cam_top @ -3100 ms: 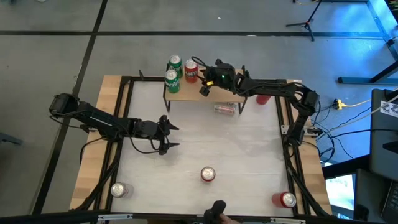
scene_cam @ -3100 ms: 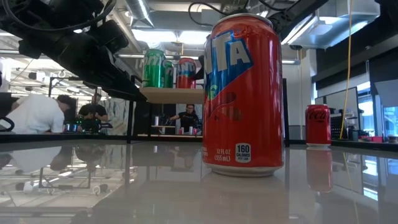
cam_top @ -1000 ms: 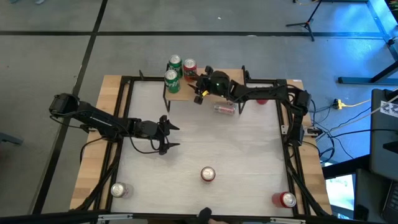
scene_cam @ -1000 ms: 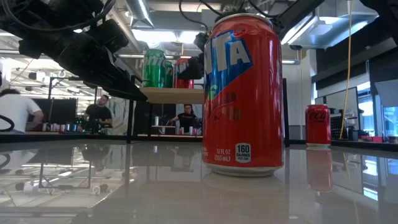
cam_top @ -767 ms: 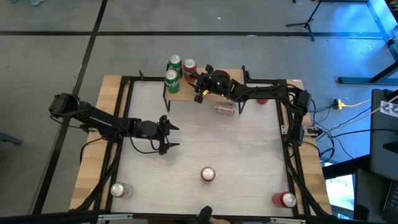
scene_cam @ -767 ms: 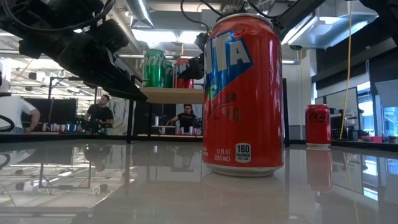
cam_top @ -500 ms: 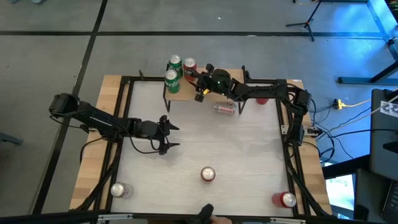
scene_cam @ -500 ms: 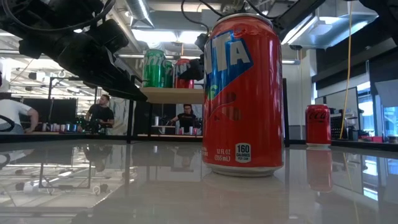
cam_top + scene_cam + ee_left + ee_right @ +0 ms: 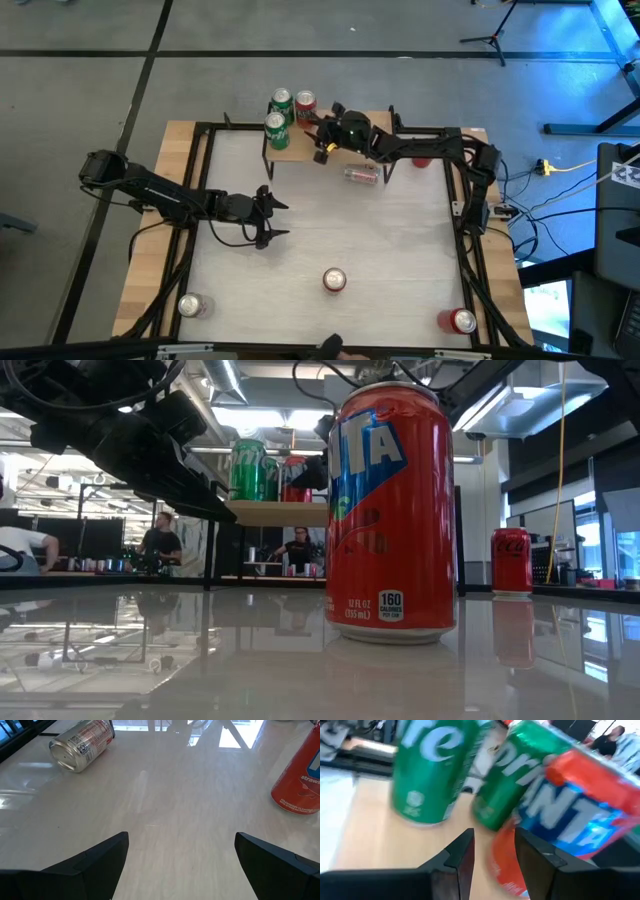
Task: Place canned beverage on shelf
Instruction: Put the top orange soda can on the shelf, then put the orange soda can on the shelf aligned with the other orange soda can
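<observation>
Right gripper sits at the shelf, a little left of its centre, fingers narrowed to a small gap w/ nothing between them. In the right wrist view the red Fanta can stands upright on the shelf just beside the fingertips, off to one side, not pinched; whether a finger touches it can't be told. So this can looks already placed; likely step in hand is backing the gripper away w/o knocking it.

Relative to the shelf: right arm reaches along the shelf from the table's right edge, stretched nearly flat, wrist over the board. Two green Sprite cans stand upright on the shelf's left end, close by the Fanta can, so little room to clear.

Left gripper waits well in front of the shelf, toward the left, jaws spread wide, empty, arm low over the table.

Next candidate: a silver can lying on its side just in front of the shelf, long axis roughly parallel to the shelf's long edge. Right arm is much nearer to it than the left.

Farther from the shelf: an upright red can in mid-front of the table, a silver can at front-left corner, a red can at front-right.
</observation>
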Robot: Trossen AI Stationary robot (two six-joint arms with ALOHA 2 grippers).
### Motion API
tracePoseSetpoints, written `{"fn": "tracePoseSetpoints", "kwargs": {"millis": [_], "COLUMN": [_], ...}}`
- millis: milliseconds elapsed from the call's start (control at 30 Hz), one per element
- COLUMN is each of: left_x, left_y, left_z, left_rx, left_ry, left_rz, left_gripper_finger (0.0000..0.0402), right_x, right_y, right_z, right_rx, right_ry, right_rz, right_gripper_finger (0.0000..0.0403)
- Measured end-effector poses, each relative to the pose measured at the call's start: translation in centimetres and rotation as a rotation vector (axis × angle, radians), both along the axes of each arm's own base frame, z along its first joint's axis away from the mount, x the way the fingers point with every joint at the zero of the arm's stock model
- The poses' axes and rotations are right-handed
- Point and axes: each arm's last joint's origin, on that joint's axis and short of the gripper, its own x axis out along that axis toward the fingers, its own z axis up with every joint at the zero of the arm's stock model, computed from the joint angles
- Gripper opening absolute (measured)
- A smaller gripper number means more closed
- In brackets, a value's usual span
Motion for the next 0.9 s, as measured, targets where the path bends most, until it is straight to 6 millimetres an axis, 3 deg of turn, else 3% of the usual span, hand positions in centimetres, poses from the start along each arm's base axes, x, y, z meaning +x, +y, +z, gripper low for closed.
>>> {"fn": "tracePoseSetpoints", "kwargs": {"millis": [200, 467, 700, 900], "left_x": [0.0, 0.0, 0.2, 0.4], "left_y": [0.0, -0.5, -0.7, -0.8], "left_z": [0.0, 0.2, 0.5, 0.9], "left_rx": [-0.004, -0.006, 0.003, 0.036], "left_ry": [0.0, -0.018, -0.051, -0.102], "left_rz": [-0.006, -0.026, -0.046, -0.064], "left_gripper_finger": [0.0355, 0.0355, 0.0355, 0.0355], "right_x": [-1.2, -5.8, -8.8, -8.7], "right_y": [4.0, 11.3, 17.2, 20.6], "right_z": [3.3, 7.7, 8.6, 7.9], "right_rx": [0.046, 0.244, 0.386, 0.458], "right_ry": [0.058, 0.222, 0.362, 0.392], "right_rz": [0.06, 0.188, 0.282, 0.307], "right_gripper_finger": [0.0138, 0.0138, 0.0138, 0.0142]}}
